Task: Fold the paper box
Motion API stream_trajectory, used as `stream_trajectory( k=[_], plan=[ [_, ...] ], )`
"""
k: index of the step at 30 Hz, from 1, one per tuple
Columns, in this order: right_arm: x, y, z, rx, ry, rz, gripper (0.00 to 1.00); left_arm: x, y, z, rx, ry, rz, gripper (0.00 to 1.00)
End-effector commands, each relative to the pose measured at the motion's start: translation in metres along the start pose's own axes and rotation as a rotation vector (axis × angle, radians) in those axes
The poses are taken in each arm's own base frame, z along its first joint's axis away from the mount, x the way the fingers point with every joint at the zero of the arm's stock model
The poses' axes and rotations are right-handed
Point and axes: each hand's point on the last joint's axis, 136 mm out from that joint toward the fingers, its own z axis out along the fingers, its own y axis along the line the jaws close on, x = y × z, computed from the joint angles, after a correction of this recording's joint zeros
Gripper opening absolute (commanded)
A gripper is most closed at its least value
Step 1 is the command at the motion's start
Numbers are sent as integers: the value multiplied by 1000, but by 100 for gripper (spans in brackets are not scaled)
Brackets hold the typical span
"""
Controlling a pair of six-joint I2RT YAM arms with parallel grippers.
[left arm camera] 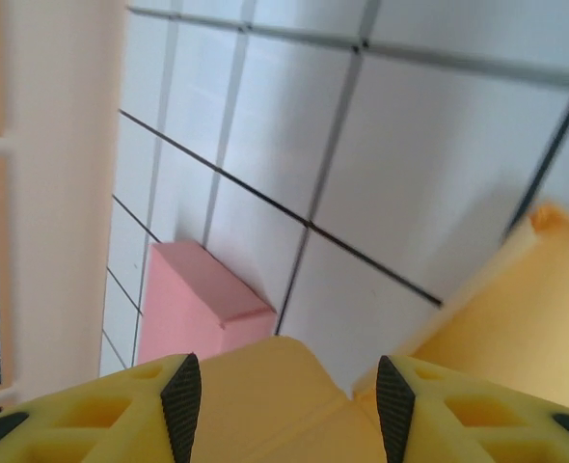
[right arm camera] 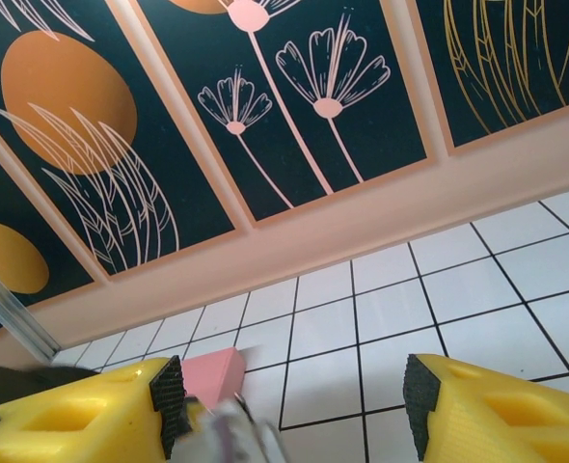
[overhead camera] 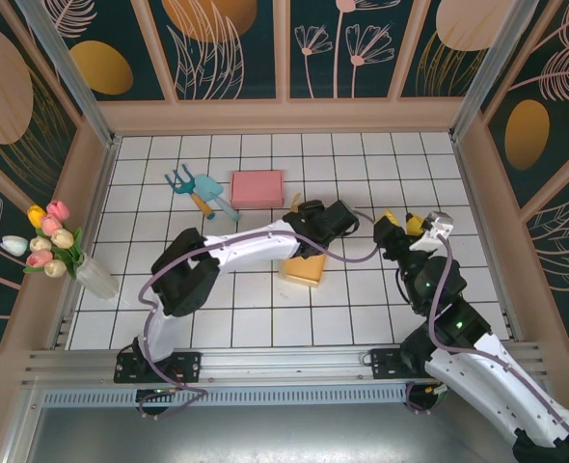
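Note:
The yellow-orange paper box [overhead camera: 304, 271] lies unfolded near the table's middle, partly under the left arm. My left gripper [overhead camera: 300, 206] hovers at its far edge. In the left wrist view its jaws [left arm camera: 287, 405] stand apart, and a creased panel of the box [left arm camera: 270, 400] fills the gap between the black pads [left arm camera: 181, 400]. I cannot see either pad pressing on it. Another yellow panel [left arm camera: 521, 318] rises on the right. My right gripper [overhead camera: 400, 225] waits to the right of the box, open, with bare tiles between its fingers [right arm camera: 289, 400].
A closed pink box [overhead camera: 257, 188] [left arm camera: 188, 299] [right arm camera: 212, 371] sits behind the yellow one. Teal garden tools [overhead camera: 200, 190] lie to its left. A vase of tulips [overhead camera: 58, 246] stands at the left wall. Wooden walls [overhead camera: 284, 116] ring the tiled table.

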Motion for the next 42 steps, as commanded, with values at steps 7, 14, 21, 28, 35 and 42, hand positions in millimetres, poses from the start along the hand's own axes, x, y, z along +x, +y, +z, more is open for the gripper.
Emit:
stream_trajectory(
  k=[7,14,21,28,35,42],
  plan=[
    [-6,-1,-2,4,-8,-37,66,-11,90,-84,-134,-181,-738,57],
    [1,6,1,-28,19,-52,70,29,58,-108,79,-181,-984,68],
    [14,7,11,-13,76,-100,70,40,29,-96,181,-120,-985,69],
    [16,10,13,-18,93,-118,70,51,16,-72,182,-34,-955,63],
    [19,9,15,-14,102,-126,71,56,11,-65,217,-10,-933,51],
    [24,9,19,-6,118,-143,71,62,-12,-49,284,57,-860,43]
  ],
)
